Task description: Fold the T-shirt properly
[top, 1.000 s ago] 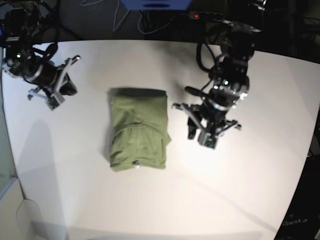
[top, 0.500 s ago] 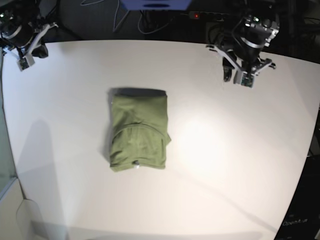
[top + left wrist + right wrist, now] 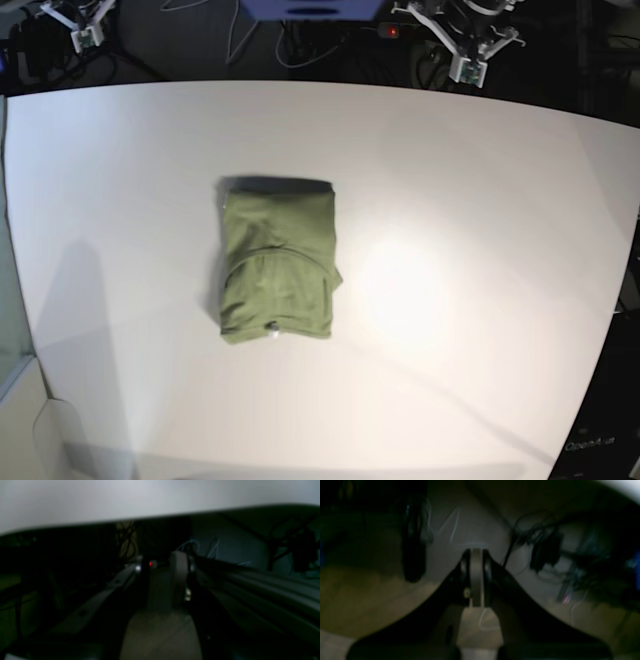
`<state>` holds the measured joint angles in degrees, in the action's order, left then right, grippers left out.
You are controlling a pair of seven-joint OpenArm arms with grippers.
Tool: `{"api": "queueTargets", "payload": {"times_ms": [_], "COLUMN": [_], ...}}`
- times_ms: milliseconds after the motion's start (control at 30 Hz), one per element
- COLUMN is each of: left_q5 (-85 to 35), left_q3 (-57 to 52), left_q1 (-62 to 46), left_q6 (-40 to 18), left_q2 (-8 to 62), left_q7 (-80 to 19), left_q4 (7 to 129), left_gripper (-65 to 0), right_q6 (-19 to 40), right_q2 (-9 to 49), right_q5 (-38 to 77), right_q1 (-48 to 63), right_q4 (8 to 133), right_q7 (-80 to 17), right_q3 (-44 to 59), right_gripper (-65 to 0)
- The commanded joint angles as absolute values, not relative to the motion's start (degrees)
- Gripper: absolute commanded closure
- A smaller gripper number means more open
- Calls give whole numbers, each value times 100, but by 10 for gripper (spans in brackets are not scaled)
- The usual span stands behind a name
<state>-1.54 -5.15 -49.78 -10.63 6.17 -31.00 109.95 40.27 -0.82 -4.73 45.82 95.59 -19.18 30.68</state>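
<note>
T-shirt is folded into a compact upright rectangle on the white surface. Using the shirt as landmark for everything below.

Left pincer: beyond the shirt's far edge, off to the right in the base view, at the far rim of the surface. Jaws stand part open with a gap between the fingers, nothing in them. Right pincer: beyond the far edge too, off to the left. Clenched on nothing, fingers together. Neither is near the cloth.

My read: fold is done or close to it, arms parked or clearing out.

Risks from here:
- Small corner pokes out at the shirt's right side. If "properly" is judged strictly, that fails. Likely cause: layers not lined up under the top one.
- Curved edge across the shirt's middle looks like the neckline. Going back in to tidy could snag there and drag the top layer open.
- Both pincers sit by the far rim of the surface. Coming back low, either could clip it.
- Cables hang beyond the shirt's far edge, between the arms. A wide inward swing could catch one.

I'd leave the stack alone unless that corner matters.
</note>
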Motion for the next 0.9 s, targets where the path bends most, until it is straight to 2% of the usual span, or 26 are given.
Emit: {"api": "queueTargets", "payload": {"times_ms": [0,100,267,500,633,767,833,867], "left_q5": [-171,-171,-163,-127,-119,-163,-163,-171], "left_q3": [-541,-532,-532,-532,-532,-567,-567,-576], "left_q1": [-5042,-4971,-4435,-3319,-2422,-1200,-681,-479], "left_q6": [-1051,-1051,-1051,-1051,-1051,-1024,-989,-971], "left_q2": [620,541,409,303,303,312,312,312], "left_q7": [-2818,-1771,-989,145,646,1218,1508,1657], "left_q4": [10765,9771,8004,5218,3345,980,40,0], "left_gripper": [-142,-142,-142,-142,-142,-142,-142,-142], "right_q6": [4000,4000,4000,4000,2308,699,330,259], "right_q2": [-127,-189,-127,585,971,971,884,857], "right_q5": [-664,-1332,-2000,-3371,-4251,-4831,-4866,-4866], "right_q1": [4418,3899,3020,1798,1182,927,796,725], "right_q4": [9253,7899,5719,1859,57,0,0,0], "right_q7": [-1622,-963,66,2273,3231,3134,3046,2958], "right_q3": [3108,3143,3776,4127,4119,4127,4127,4127], "right_gripper": [0,0,0,0,0,0,0,0]}}
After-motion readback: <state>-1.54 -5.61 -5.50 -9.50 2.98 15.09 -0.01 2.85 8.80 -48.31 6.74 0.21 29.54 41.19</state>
